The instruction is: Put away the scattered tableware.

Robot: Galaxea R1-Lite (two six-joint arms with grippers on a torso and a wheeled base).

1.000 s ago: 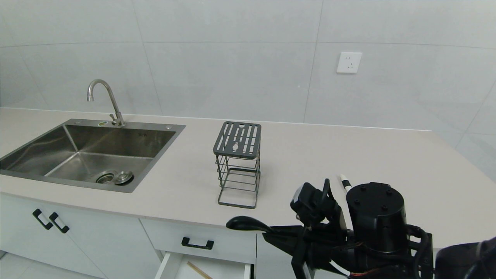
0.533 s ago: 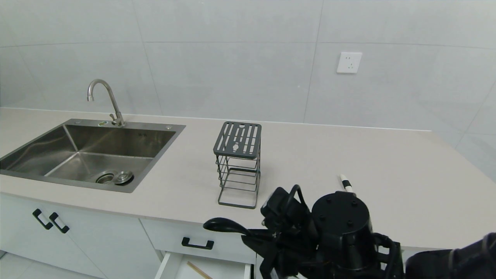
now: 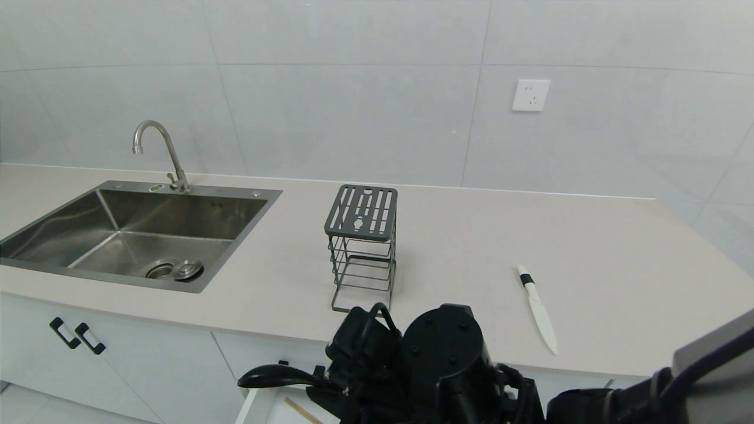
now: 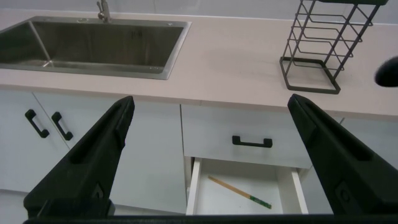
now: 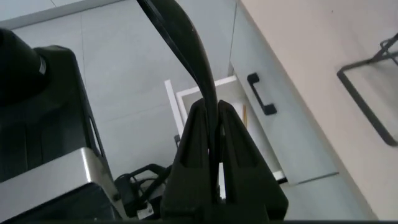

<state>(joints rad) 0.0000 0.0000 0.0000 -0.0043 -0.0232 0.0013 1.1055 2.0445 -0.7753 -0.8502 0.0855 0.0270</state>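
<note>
The right gripper is clamped on a black ladle, held near the open drawer, where one chopstick already lies. The left gripper hangs with its jaws apart and empty. Farther off, a knife lies on the counter, not yet put away.

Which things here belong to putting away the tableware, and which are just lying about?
Job: spoon in right gripper; knife on counter; open drawer with chopstick; probably the rack.
Not the job: sink, faucet, outlet.
</note>
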